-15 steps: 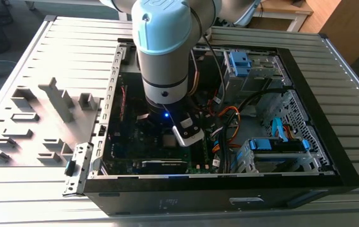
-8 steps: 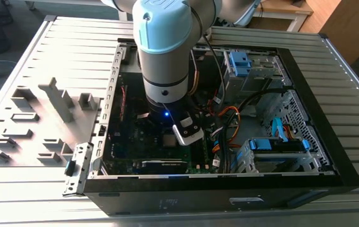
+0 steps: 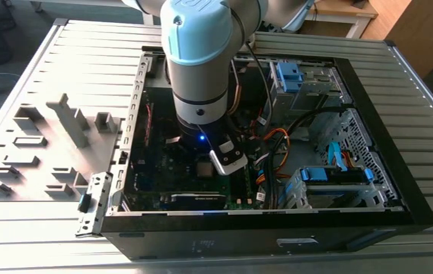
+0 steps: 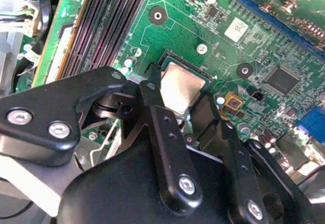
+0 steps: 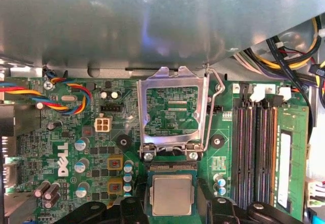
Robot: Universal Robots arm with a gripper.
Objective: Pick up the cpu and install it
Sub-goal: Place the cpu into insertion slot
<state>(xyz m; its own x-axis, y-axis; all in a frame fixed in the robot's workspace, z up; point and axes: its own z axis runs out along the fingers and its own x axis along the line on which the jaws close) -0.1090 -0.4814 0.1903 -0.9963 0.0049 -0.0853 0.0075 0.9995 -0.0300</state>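
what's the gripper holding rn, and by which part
Cannot tell: the cpu lies in its socket right at the gripper, but any grip is unclear.

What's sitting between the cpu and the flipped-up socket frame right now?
In the first wrist view, just the frame's hinge bar and the socket's edge lie between the cpu and the raised frame.

Cpu (image 5: 172, 194): one small flat square chip with a dull silver metal top. It lies level, top face up, within the dark socket (image 5: 172, 168) on the green motherboard (image 5: 66, 127), just beside the hinge of the opened metal frame (image 5: 172, 79).
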